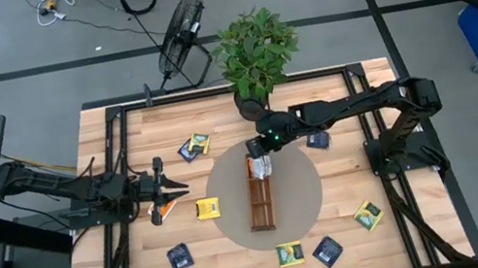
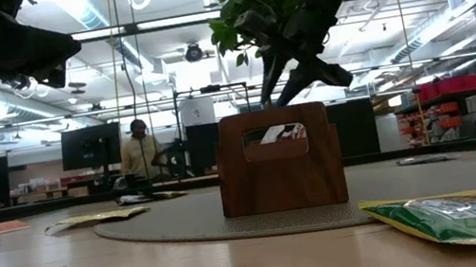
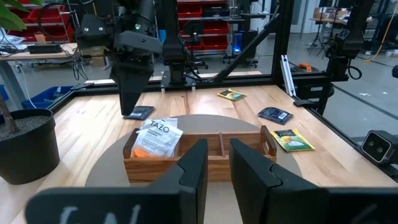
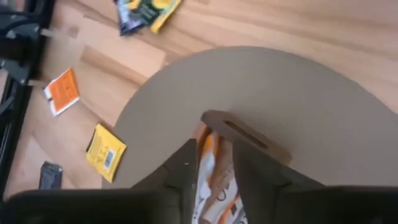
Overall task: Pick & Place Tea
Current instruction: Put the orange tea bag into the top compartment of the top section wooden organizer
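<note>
Right gripper hangs over the far end of the wooden tray, fingers parted above an orange-and-white tea sachet that leans in that end compartment; it is not gripped. The tray lies on a round grey mat. Other sachets lie scattered on the table, one yellow sachet just beside the mat. Left gripper waits near an orange sachet, its fingers narrowly parted, holding nothing.
</note>
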Action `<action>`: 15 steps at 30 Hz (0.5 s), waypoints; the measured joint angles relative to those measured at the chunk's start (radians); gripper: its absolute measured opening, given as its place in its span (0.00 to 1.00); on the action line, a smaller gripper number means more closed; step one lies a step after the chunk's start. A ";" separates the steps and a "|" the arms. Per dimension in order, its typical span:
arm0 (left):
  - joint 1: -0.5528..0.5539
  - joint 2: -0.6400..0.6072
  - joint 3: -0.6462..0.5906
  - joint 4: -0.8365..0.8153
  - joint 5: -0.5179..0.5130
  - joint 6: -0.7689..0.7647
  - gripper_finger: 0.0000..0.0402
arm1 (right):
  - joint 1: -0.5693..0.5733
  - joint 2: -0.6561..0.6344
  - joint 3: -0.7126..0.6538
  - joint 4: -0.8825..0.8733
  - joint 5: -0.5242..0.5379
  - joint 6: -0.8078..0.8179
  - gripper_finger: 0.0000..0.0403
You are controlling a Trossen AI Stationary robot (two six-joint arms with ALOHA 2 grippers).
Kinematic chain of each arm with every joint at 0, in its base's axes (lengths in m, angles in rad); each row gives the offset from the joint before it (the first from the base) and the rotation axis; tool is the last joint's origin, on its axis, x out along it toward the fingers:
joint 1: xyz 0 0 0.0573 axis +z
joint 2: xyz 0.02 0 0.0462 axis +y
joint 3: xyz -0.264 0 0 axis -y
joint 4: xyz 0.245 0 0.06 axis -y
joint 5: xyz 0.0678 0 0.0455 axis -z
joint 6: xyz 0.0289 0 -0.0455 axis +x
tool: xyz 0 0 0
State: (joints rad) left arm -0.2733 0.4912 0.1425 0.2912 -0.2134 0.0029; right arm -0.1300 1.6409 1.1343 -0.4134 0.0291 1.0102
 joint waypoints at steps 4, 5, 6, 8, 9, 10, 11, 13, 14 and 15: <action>0.000 0.000 0.000 -0.006 0.000 0.000 0.17 | 0.028 0.000 0.000 -0.001 -0.016 -0.042 0.36; 0.000 0.000 0.000 -0.006 0.000 0.000 0.17 | 0.039 0.000 0.000 -0.004 -0.019 -0.029 0.37; 0.000 0.000 0.000 -0.006 0.000 0.000 0.17 | 0.052 0.000 0.000 -0.001 -0.020 -0.016 0.37; 0.000 0.000 0.000 -0.006 0.000 0.000 0.17 | 0.077 0.000 0.000 0.001 -0.012 0.000 0.38; 0.000 0.000 0.000 -0.006 0.000 -0.001 0.17 | 0.089 0.000 0.000 -0.003 0.001 0.005 0.38; 0.000 0.000 0.000 -0.006 0.000 -0.001 0.17 | 0.101 0.000 0.000 -0.009 0.020 0.010 0.37; 0.000 0.000 0.000 -0.006 0.000 -0.001 0.17 | 0.110 0.000 0.000 -0.011 0.035 0.011 0.37; 0.000 0.000 0.000 -0.006 0.000 -0.010 0.17 | 0.125 0.000 0.000 -0.011 0.039 0.027 0.36; 0.000 0.000 0.000 -0.006 0.000 -0.018 0.17 | 0.134 0.000 0.000 -0.011 0.040 0.031 0.36; 0.000 0.000 0.000 -0.006 0.000 -0.021 0.17 | 0.143 0.000 0.000 -0.012 0.048 0.038 0.36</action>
State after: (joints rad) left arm -0.2734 0.4911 0.1428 0.2848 -0.2132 -0.0179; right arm 0.0130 1.6409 1.1343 -0.4259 0.0773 1.0481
